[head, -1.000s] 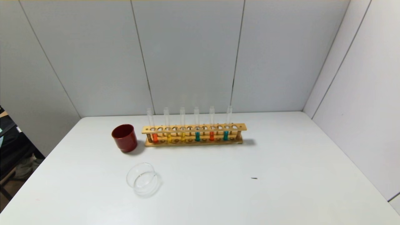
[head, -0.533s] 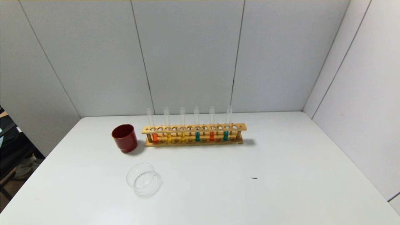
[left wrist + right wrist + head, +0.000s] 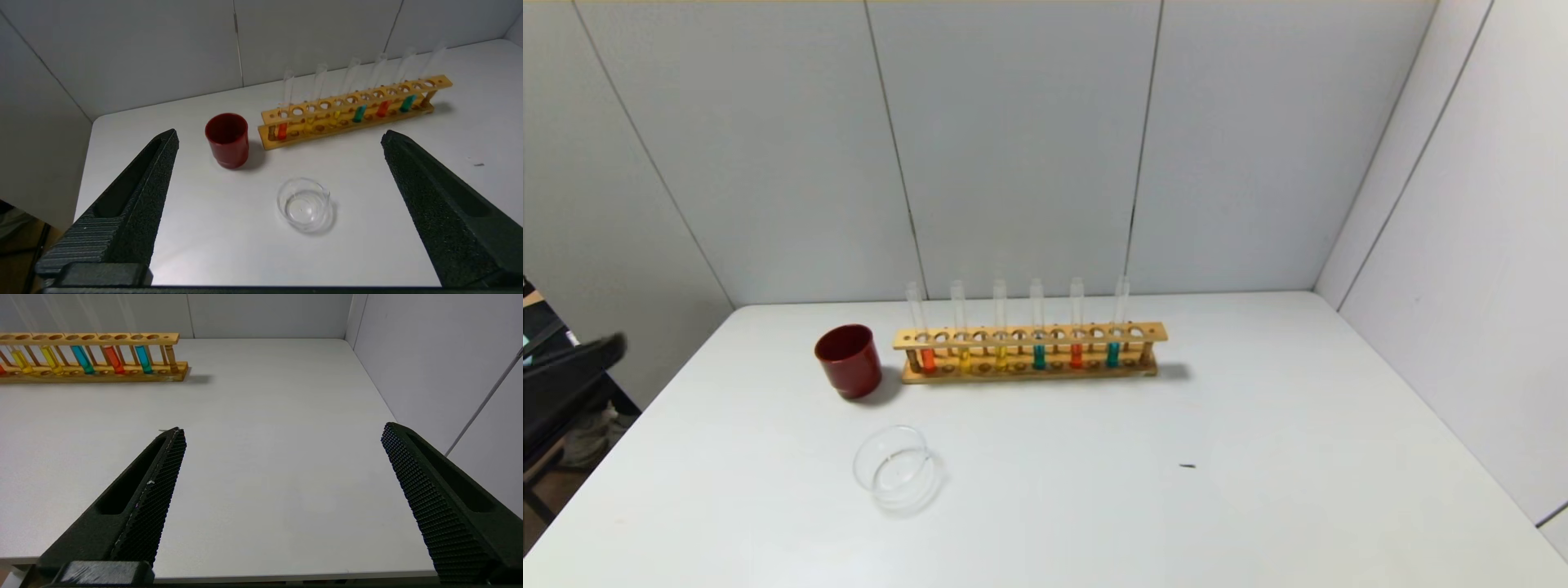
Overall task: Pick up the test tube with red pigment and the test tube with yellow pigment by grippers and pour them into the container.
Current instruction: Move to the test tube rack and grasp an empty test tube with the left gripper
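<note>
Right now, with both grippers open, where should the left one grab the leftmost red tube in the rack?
Probably the bare glass above the wooden rack. The red tube stands upright at the rack's left end, beside the red cup, with its liquid below the top rail. Bring the left gripper in level from the front, fingers either side, then lift straight up.

I get bright, even light; a short soft shadow at the rack's right end; the left claw (image 3: 572, 367) is blurred.
</note>
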You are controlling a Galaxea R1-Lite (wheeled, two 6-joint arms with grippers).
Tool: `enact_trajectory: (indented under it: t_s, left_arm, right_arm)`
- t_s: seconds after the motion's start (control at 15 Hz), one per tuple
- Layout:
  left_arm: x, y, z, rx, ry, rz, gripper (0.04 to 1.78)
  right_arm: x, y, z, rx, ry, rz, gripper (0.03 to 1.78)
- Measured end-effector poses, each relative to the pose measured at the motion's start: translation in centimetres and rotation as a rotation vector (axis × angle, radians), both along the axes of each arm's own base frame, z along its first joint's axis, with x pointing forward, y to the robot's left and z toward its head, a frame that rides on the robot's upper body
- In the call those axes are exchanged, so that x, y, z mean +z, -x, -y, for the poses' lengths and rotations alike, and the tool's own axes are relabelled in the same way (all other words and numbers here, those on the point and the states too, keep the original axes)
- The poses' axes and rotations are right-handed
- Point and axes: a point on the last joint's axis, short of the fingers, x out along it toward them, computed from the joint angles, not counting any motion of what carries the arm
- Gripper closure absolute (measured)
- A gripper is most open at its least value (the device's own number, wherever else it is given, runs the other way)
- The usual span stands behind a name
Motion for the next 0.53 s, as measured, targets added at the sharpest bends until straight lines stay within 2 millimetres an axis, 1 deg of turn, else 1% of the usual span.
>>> enact_trajectory:
  t_s: [0.13, 0.2, 0.27, 0.4, 0.53]
  left_arm:
    - [0.2, -5.8, 0.2, -0.007, 0.000, -0.019, 0.07]
    - [-0.3, -8.6, 0.4, -0.015, 0.001, -0.033, 0.07]
    - [-0.9, -10.8, 0.7, -0.025, 0.002, -0.045, 0.07]
    - [-2.8, -14.6, 1.4, -0.046, 0.005, -0.090, 0.07]
    - [-4.9, -17.8, 2.0, -0.061, 0.009, -0.110, 0.07]
  right_arm:
    - [0.0, 0.0, 0.0, 0.000, 0.000, 0.000, 0.06]
    - [0.0, 0.0, 0.0, 0.000, 0.000, 0.000, 0.06]
    - [0.0, 0.0, 0.0, 0.000, 0.000, 0.000, 0.06]
    - [0.0, 0.0, 0.0, 0.000, 0.000, 0.000, 0.06]
    - [0.0, 0.0, 0.0, 0.000, 0.000, 0.000, 0.06]
